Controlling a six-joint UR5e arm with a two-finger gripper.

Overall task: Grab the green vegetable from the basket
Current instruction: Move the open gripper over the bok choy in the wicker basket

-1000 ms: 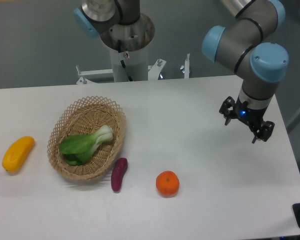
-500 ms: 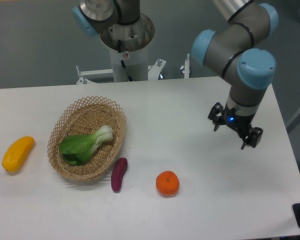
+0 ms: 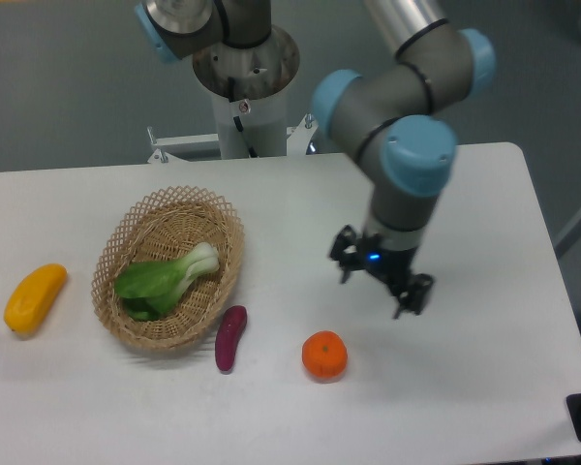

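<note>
Since a second ago the arm has swung leftward across the table [image 3: 271, 407], carrying the gripper [image 3: 381, 283] from near the right edge to a spot over the middle of the surface, above and just right of the orange fruit [image 3: 324, 356]. Its two fingers stand spread wide, with nothing between them and nothing touching them; a small blue light shows on the wrist just above. The basket [image 3: 168, 266] has not moved: it sits on the left half of the table and holds the green vegetable [image 3: 165, 279], which lies on its side with dark leaves toward the lower left and the pale stalk base pointing up and right toward the basket's far wall. Just outside the basket's lower right rim lies a small purple vegetable [image 3: 229, 337], and well to the left, apart from the basket, a yellow oblong fruit [image 3: 34, 297]. The arm reaches down from the upper right, its forearm bent at blue-capped joints, the wrist pointing straight down so the gripper hangs clear of the table and well apart from the basket.
</note>
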